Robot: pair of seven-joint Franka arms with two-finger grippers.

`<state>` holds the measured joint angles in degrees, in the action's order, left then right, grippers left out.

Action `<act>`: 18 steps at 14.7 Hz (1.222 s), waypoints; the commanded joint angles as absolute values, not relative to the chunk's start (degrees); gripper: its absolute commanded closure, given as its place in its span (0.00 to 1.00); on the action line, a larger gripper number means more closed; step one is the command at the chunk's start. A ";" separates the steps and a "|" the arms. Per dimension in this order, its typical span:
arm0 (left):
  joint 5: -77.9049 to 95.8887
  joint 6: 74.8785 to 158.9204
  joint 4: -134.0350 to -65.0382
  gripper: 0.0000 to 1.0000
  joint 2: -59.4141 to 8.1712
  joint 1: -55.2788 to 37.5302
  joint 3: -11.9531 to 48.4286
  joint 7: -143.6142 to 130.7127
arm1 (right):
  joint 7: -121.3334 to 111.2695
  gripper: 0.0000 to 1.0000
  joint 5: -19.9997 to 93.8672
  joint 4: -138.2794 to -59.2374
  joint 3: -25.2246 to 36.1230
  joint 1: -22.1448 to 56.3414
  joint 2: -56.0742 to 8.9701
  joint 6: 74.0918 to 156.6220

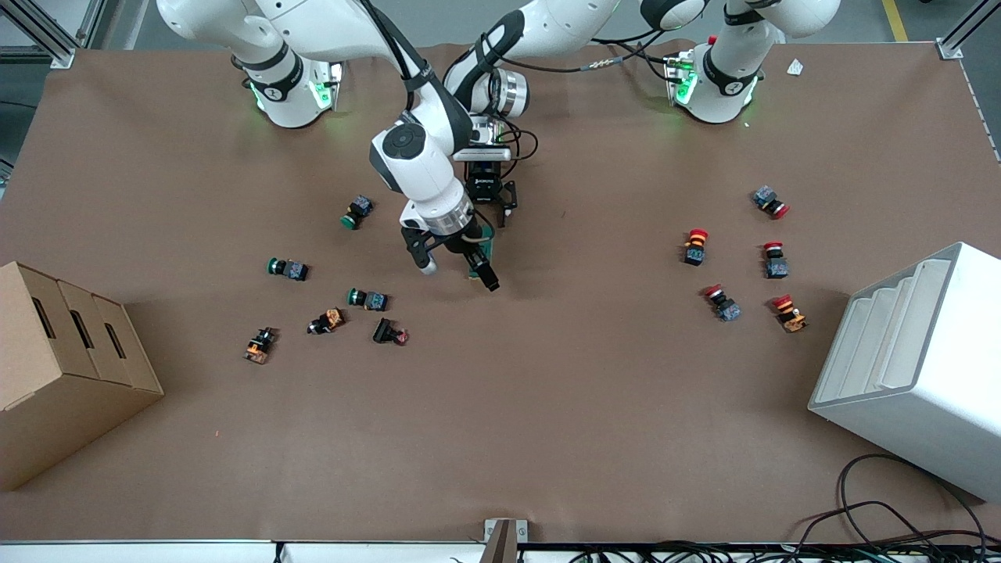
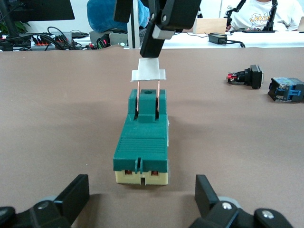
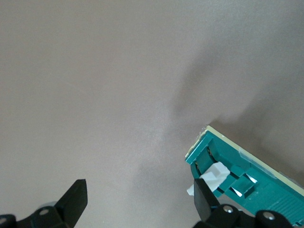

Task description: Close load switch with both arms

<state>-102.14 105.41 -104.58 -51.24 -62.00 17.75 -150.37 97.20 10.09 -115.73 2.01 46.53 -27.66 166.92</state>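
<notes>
The load switch (image 1: 482,252), a dark green block on a cream base, lies mid-table, mostly hidden under the right gripper. In the left wrist view the load switch (image 2: 141,142) has its white toggle (image 2: 148,73) raised on two thin copper blades. My right gripper (image 1: 459,275) is open over the switch's end nearer to the front camera; one finger (image 3: 205,202) touches the toggle (image 3: 214,174). My left gripper (image 1: 493,217) is open and low at the switch's other end, its fingers (image 2: 71,194) set wider than the switch, apart from it.
Several green- and orange-capped push buttons (image 1: 367,299) lie toward the right arm's end, beside a cardboard box (image 1: 62,367). Several red-capped buttons (image 1: 694,246) lie toward the left arm's end, beside a white rack (image 1: 915,367). Two buttons (image 2: 247,76) show in the left wrist view.
</notes>
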 commanded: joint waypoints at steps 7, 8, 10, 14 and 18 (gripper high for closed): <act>-100.63 110.21 -105.03 0.01 -56.95 -62.40 18.90 -151.52 | 95.72 0.00 9.76 -113.73 1.58 46.58 -29.35 164.18; -100.63 110.21 -105.03 0.01 -56.95 -62.40 18.90 -151.52 | 95.54 0.00 9.76 -113.64 1.58 46.41 -29.62 164.18; -100.63 110.21 -105.03 0.01 -56.95 -62.40 18.90 -151.52 | 95.62 0.00 9.76 -112.86 1.67 46.32 -30.23 164.18; -100.63 110.21 -105.03 0.01 -56.87 -62.40 18.55 -151.52 | 94.66 0.00 9.67 -111.01 1.67 45.97 -31.81 164.18; -100.63 110.21 -105.03 0.01 -56.87 -62.40 18.54 -151.61 | 93.87 0.00 9.67 -110.04 1.93 45.79 -33.57 164.27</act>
<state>-102.14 105.41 -104.58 -51.24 -62.05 17.70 -150.38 94.87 9.98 -111.48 2.25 46.27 -31.77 164.55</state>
